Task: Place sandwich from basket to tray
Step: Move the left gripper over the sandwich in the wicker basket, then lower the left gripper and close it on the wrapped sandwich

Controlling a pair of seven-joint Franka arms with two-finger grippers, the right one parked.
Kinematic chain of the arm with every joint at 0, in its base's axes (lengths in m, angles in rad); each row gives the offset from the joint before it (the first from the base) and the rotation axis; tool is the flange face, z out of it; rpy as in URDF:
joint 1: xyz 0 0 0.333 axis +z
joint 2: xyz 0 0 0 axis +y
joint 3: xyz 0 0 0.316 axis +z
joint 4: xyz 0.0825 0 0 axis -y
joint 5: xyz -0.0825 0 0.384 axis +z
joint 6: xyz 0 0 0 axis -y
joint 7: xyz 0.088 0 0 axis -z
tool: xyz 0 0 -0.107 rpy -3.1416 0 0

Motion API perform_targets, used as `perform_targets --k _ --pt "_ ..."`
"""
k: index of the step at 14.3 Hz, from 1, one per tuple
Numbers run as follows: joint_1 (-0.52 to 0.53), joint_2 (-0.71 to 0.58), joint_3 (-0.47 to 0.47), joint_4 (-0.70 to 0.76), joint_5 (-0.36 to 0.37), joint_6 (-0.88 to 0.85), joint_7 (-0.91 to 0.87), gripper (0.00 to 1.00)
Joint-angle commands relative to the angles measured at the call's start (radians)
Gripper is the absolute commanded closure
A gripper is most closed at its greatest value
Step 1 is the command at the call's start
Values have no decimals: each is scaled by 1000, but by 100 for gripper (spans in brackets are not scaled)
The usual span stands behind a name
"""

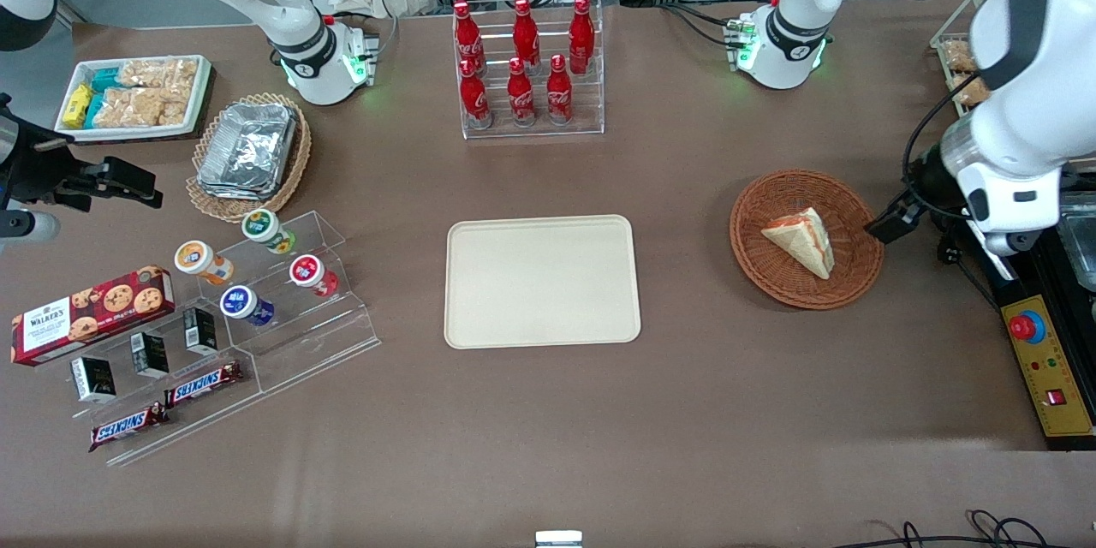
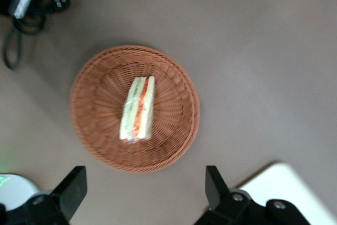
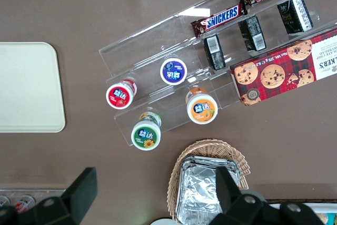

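Observation:
The sandwich (image 1: pixel 802 240) (image 2: pixel 138 108), a pale wedge with red, orange and green filling, lies in the middle of the round reddish-brown wicker basket (image 1: pixel 775 274) (image 2: pixel 174 146). The cream-beige tray (image 1: pixel 542 280) (image 2: pixel 284 183) (image 3: pixel 26 85) lies flat at the table's centre with nothing on it. My left gripper (image 1: pixel 890 223) (image 2: pixel 143 188) hovers above the table just outside the basket's rim, on the working arm's side. It is open, with nothing but bare table between the black fingers (image 2: pixel 73 185).
A clear rack of red cola bottles (image 1: pixel 527 60) stands farther from the front camera than the tray. A yellow control box (image 1: pixel 1049 364) and cables lie at the working arm's table edge. Yogurt cups (image 1: pixel 257 265), a foil-container basket (image 1: pixel 248 150) and snacks sit toward the parked arm's end.

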Motion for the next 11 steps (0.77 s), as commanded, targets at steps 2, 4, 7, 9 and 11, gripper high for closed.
perform_targets --k 2,4,7,9,11 --pt "0 -146 -1 -363 -7 270 -114 0" --pt "2 -124 -1 -423 -7 327 -117 0" --pt "3 -115 -1 -533 -7 473 -117 0" --pt "2 -83 -2 -564 -7 548 -120 0" --pt "2 -48 -2 -582 -7 611 -120 0"
